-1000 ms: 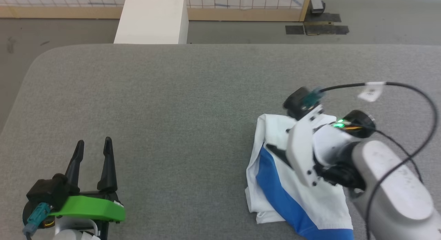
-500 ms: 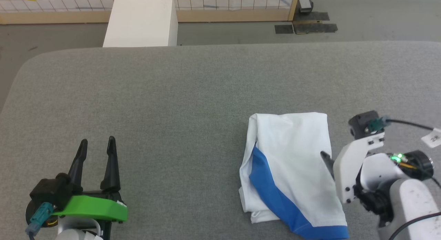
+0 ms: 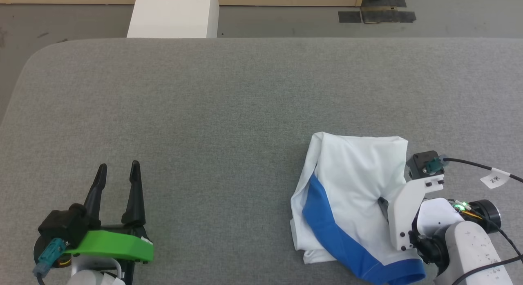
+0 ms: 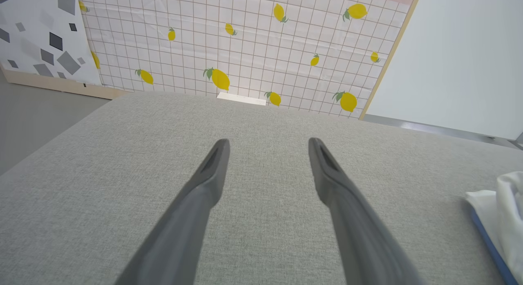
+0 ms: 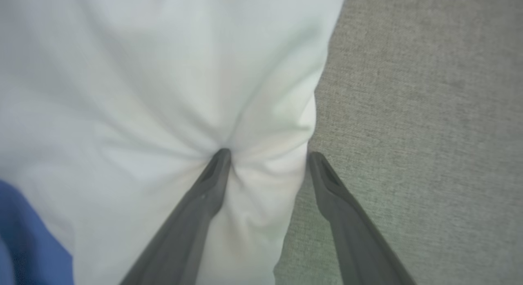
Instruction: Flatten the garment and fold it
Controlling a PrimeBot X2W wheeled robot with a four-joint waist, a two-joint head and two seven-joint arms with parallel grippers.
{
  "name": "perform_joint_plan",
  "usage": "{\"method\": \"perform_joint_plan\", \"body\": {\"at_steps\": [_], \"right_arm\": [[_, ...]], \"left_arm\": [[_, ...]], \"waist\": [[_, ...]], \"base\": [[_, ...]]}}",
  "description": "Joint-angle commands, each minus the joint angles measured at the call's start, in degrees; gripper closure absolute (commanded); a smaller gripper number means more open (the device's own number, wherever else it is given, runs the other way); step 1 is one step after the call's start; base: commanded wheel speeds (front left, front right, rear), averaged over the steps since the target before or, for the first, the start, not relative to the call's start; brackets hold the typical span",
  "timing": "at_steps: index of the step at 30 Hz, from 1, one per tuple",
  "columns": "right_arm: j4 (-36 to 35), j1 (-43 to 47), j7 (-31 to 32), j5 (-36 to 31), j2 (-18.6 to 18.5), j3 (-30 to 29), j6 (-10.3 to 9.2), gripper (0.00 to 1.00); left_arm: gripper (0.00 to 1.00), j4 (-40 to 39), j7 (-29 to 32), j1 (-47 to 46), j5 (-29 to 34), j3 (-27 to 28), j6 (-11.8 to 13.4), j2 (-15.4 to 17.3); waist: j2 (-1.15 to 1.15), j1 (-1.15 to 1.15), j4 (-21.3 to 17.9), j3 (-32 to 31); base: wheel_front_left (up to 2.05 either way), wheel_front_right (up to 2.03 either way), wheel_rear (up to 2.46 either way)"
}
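**One garment, two grippers, right one planted on the shirt edge**

Count: 1 garment point(image 3: 351, 182), 1 table point(image 3: 204, 105), 2 grippers. Off the table: 1 white box point(image 3: 173, 15) and a few dark tape patches point(image 3: 376, 16) on the floor beyond the far edge.

Garment: folded into a compact, fairly flat rectangle on the near right part of the table. It is white on top, with a blue band running diagonally along its near-left side.

Right gripper point(image 5: 269, 153): arm comes in from the near right, and the jaws are apart, straddling the garment's right edge. One finger point(image 5: 204, 195) digs into the white cloth, which puckers around its tip. The other sits on bare table just beside the hem. Nothing is pinched between them.

Left gripper point(image 3: 118, 165): low at the near left, pointing away from the robot. Jaws apart with nothing between them, well apart from the garment.

Room: wide bare table left of and beyond the garment, out to the rounded far-left corner. There is a narrower strip on its right, where the right arm sits.
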Motion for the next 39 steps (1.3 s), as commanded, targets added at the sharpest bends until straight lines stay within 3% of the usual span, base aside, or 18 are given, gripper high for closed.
{"method": "perform_joint_plan", "body": {"at_steps": [1,4,5,6,11,16,17,24,30,39], "right_arm": [[2.31,0.67,0.58,0.57,0.52,0.71,-0.06,0.0],[4.34,0.47,1.07,1.72,0.6,0.93,-0.06,0.02],[4.74,0.33,1.16,2.22,0.61,1.04,-0.06,0.71],[5.1,0.14,1.15,2.83,0.62,1.27,-0.06,1.0],[5.19,-1.18,1.05,5.24,-1.0,3.19,-0.06,1.0],[2.3,-2.57,0.58,7.57,-5.57,7.66,-0.06,1.0],[-0.34,-3.39,1.32,8.74,-9.88,10.68,-0.06,1.0],[-4.67,-7.45,3.25,10.63,-21.95,13.69,-0.06,1.0],[-2.71,-11.49,2.2,9.83,-27.32,10.13,-0.06,1.0],[6.58,-21.08,-4.24,5.14,-29.4,-0.5,-0.06,1.0]], "left_arm": [[0.0,0.11,-0.08,-1.16,-0.46,-0.13,0.02,0.08],[0.0,0.4,-0.11,-1.37,-0.57,-0.23,0.0,0.0],[0.0,0.46,-0.12,-1.41,-0.6,-0.26,-0.02,-0.02],[0.0,0.52,-0.13,-1.47,-0.62,-0.31,-0.03,-0.05],[0.0,0.56,-0.17,-1.88,-0.56,-0.6,-0.06,-0.29],[0.0,-0.11,-0.22,-2.24,-0.5,-0.7,-0.05,-0.42],[0.0,-1.36,-0.23,-2.66,-0.39,-0.58,-0.01,-0.25],[0.0,-4.79,0.74,-5.83,0.52,-0.91,-0.23,2.04],[0.0,-8.35,3.3,-9.06,1.61,-1.17,-0.14,4.53],[0.0,-16.09,8.33,-12.63,3.25,0.14,0.77,8.79]], "waist": [[0.39,0.0,0.29,0.19],[0.39,0.0,0.47,0.2],[0.39,0.0,0.51,0.2],[0.39,0.0,0.52,0.21],[0.39,0.0,0.15,0.32],[0.39,0.0,-2.05,0.86],[0.39,0.0,-4.47,2.42],[0.39,0.0,-11.84,9.48],[0.39,0.0,-16.18,16.2],[0.39,0.0,-16.93,26.32]], "base": [[0.0,0.0,0.0],[0.0,0.0,0.0],[0.0,0.0,0.0],[0.0,0.0,0.0],[0.0,0.0,0.0],[0.0,0.0,0.0],[0.0,0.0,0.0],[0.0,0.0,0.0],[0.0,0.0,0.0],[0.0,0.0,0.0]]}}
